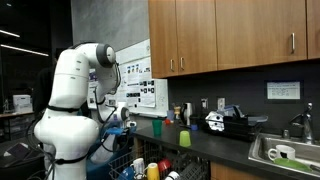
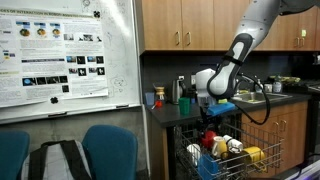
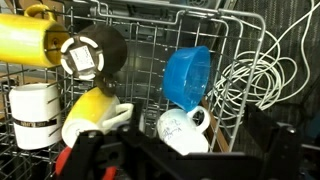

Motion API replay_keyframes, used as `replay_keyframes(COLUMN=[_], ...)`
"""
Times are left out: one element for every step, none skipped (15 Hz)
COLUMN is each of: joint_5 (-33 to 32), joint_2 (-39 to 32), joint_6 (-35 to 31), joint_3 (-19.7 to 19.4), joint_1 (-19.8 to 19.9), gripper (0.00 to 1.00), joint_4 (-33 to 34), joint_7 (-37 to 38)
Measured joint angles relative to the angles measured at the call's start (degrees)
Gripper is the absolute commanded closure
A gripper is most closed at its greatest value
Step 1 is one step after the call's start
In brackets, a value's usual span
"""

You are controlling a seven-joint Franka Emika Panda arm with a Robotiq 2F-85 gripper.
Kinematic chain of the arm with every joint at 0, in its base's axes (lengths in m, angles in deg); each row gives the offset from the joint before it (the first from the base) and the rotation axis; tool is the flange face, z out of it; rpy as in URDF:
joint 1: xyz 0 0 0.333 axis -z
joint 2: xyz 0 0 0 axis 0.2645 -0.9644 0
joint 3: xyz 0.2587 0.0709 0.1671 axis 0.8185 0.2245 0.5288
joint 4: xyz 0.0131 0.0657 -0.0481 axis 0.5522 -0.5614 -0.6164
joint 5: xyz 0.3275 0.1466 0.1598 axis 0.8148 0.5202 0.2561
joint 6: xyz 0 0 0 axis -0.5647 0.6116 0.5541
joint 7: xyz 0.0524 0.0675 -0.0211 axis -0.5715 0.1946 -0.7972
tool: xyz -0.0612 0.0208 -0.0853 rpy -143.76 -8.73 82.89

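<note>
The end effector (image 3: 170, 162) is held wide open above a wire dish rack (image 3: 150, 45), and nothing is gripped. A white mug (image 3: 183, 128) is seen lying in the rack nearest to it, with a yellow mug (image 3: 88, 112) beside it and a blue cup (image 3: 187, 77) behind.
</note>
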Motion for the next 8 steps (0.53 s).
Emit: replay_keyframes(joint_5=[-0.35,-0.49,-0.50,-0.50,-0.50,-0.50,-0.50,-0.50], joint_2=[-1.34,-2.66,-3.87,-5.09,-6.18,-7.26,-8.27,-9.27], joint_6=[-0.02,-0.04,-0.13,-0.33,-0.63,-1.06,-1.46,-1.82], joint_3=[-0.68,-1.39,-2.02,-2.64,-3.15,-3.65,-4.19,-4.69], joint_1=[-0.44,-0.98,-1.54,-2.15,-2.70,-3.25,-3.81,-4.33], gripper=[0.00,0.00,0.00,0.00,0.00,0.00,0.00,0.00], joint_4=[0.85,1.64,2.31,2.93,3.42,3.88,4.32,4.78], joint_7=[0.55,0.90,1.22,1.60,1.84,2.09,2.37,2.66])
